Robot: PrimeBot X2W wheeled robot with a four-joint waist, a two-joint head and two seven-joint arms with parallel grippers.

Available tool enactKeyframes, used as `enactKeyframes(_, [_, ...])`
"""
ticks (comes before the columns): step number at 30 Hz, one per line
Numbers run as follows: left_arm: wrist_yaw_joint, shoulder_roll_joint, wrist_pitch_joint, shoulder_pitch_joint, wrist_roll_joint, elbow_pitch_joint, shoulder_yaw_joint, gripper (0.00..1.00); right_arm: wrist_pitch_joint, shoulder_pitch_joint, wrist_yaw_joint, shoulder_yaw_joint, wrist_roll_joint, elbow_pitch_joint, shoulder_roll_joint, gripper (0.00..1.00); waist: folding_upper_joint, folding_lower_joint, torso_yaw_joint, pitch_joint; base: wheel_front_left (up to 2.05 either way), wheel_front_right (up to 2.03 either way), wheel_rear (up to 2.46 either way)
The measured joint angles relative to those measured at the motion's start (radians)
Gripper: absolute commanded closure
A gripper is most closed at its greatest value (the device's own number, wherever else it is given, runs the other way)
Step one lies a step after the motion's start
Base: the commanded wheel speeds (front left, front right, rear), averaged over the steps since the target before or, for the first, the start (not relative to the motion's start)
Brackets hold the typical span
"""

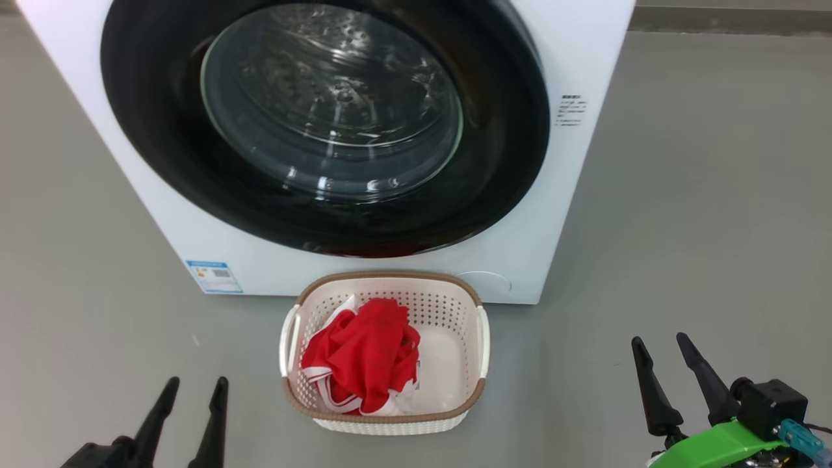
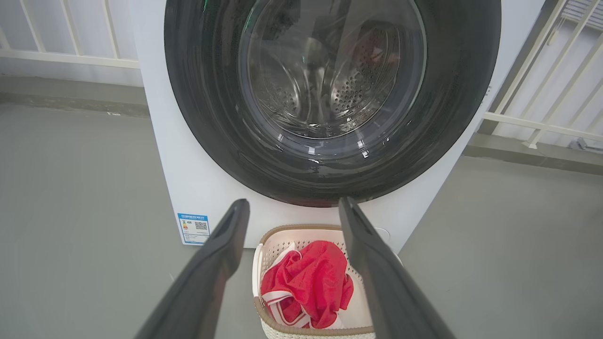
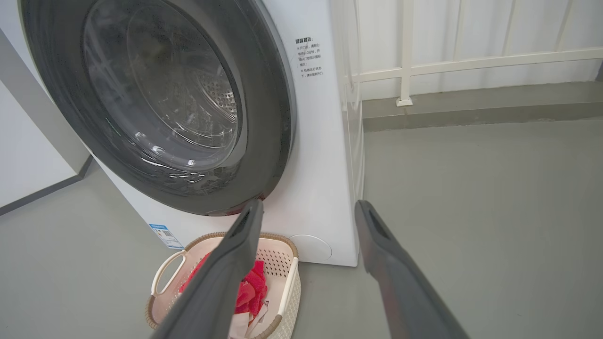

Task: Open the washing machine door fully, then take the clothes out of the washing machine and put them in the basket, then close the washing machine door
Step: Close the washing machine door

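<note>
clothes [image 1: 364,357]: judged light and limp, best pinched at a raised fold; heaped in the left half of the basket [image 1: 390,276] | washing machine door [image 1: 331,110]: seen apparently shut, just behind the basket | left gripper [image 1: 197,381], right gripper [image 1: 660,339]: fingers spread, nothing held, set either side of the basket, apart from it

Big white boxy washing machine [image 1: 572,214] at the far side, its round washing machine door [image 1: 325,123] shut flush against the front: wide glossy black ring around a bulging clear glass window, perforated steel drum [image 2: 348,94] visible behind. Just in front of its lower edge, small cream basket [image 1: 390,275] standing upright, perforated walls, brown woven-look rim, white side handles. Inside, heaped toward the left, the clothes [image 1: 364,357]: crumpled bright red cloth with white bands over a little plain white.
</note>
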State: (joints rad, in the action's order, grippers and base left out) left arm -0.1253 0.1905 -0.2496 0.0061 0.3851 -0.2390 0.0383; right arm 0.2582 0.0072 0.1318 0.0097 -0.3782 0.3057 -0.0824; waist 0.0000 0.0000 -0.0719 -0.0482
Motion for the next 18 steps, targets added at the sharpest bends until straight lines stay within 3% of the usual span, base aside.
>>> enactKeyframes(18, [0.0, 0.002, 0.0, 0.037, -0.017, 0.005, -0.04, 0.0, 0.0, 0.074, 0.0, -0.032, 0.0, -0.023, -0.001, 0.0, 0.0, 0.0, 0.07, 0.031, 0.0, 0.0, 0.0])
